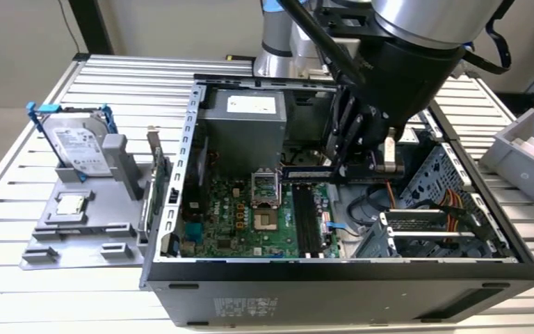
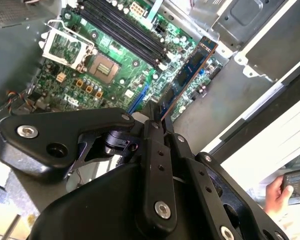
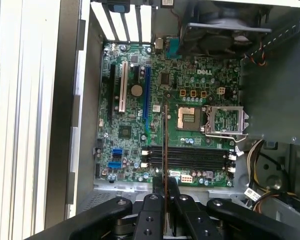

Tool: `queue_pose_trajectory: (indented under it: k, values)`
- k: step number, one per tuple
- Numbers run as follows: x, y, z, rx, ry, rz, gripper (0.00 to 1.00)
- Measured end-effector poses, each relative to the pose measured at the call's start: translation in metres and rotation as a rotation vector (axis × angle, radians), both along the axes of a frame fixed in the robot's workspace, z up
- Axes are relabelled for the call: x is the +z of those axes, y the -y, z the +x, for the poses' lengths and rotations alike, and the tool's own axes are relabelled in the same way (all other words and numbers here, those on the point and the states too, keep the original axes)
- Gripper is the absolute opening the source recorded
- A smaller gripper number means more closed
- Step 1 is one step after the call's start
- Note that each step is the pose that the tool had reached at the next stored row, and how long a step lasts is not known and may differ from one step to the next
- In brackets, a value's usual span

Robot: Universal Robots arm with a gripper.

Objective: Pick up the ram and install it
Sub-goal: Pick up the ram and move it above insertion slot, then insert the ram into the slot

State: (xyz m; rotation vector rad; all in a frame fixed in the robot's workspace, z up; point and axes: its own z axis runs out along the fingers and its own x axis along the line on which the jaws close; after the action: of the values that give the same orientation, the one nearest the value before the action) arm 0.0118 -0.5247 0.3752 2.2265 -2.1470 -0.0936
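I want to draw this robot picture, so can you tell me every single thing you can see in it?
table: one, silvery, under everything
computer case: one, black and grey, open, on the table
motherboard: one, green, inside the case
fan: one, black, inside the case
ram: one, dark, held above the motherboard
holder: one, grey, beside the case, exterior view's left
hard drive: one, silver with blue brackets, upright in the holder
CPU chip: one, silver, on the holder
bin: one, grey, exterior view's right
arm: one, black and silver, reaching into the case
jaws: one pair, black, shut on the ram
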Motion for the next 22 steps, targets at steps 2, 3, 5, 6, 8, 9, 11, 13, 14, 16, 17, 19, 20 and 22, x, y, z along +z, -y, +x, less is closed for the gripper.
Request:
queue_pose_trajectory:
  k: [2, 3, 5, 6, 8, 9, 11, 13, 14, 16, 17, 19, 20, 22]
  values:
    - [0.0, -0.0002, 0.0031, -0.001, 0.0, 0.0, 0.0]
    - [0.0, -0.0004, 0.0047, -0.002, 0.0, 0.0001, 0.0]
    - [0.0001, -0.0011, 0.0073, -0.012, 0.0, -0.0001, 0.0]
    - [0.0, -0.0014, 0.0082, -0.018, 0.0, 0.0, 0.0]
    - [-0.0001, -0.0018, 0.0096, -0.033, 0.0, 0.0, 0.0]
    - [-0.0002, -0.0019, 0.0099, -0.044, 0.0, 0.0001, 0.0]
    - [-0.0002, -0.0022, 0.0106, -0.066, 0.0, 0.0, 0.0]
    - [-0.0003, -0.0025, 0.0114, -0.084, 0.0, 0.0, 0.0]
    - [-0.0003, -0.0027, 0.0119, -0.094, 0.0, 0.0, 0.0]
    - [-0.0004, -0.0032, 0.0126, -0.113, 0.0, 0.0001, 0.0]
    - [-0.0003, -0.0039, 0.0131, -0.117, -0.0001, -0.0001, 0.0]
    - [-0.0004, -0.0047, 0.0151, -0.117, 0.0, 0.0001, 0.0]
    - [-0.0004, -0.0054, 0.0158, -0.117, 0.0, 0.0, 0.0]
    - [-0.0003, -0.0075, 0.0173, -0.117, 0.0, 0.0, 0.0]
